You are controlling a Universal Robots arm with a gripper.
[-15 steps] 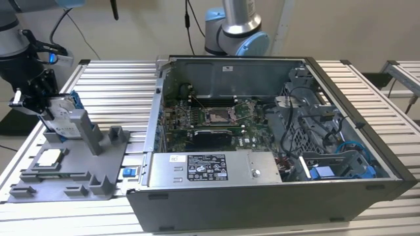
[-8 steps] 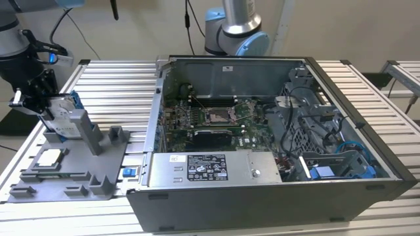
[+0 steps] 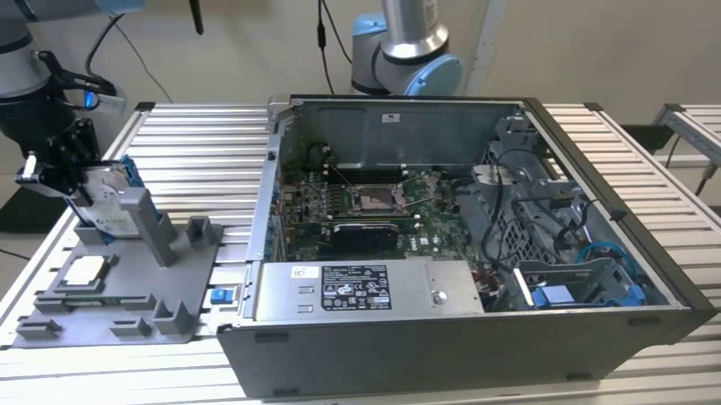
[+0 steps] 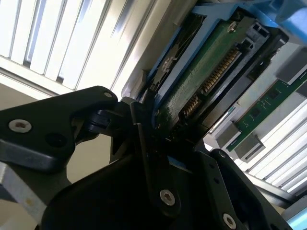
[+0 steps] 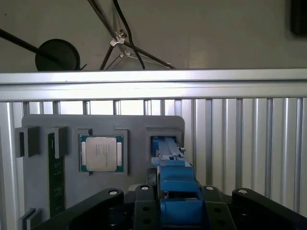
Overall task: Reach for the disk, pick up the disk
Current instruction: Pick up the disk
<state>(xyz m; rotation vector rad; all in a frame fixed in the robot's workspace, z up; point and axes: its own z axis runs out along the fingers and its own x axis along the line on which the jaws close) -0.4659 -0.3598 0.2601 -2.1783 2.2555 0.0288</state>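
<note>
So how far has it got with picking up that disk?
The reach looks done: the gripper is at the disk, which stands on edge in the gray holder. In hand: in both wrist views the disk sits tight between its fingers, so the grip seems made. Left: the lift; the disk's far end appears to sit in the holder's slot.

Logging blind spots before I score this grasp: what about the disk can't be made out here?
- Exterior view: bottom edge of the disk, behind a post of the gray holder; seated or lifted is unclear.
- Second wrist view: the disk's near end, covered by the tool.
- First wrist view: the disk's label; it is seen edge-on.
</note>
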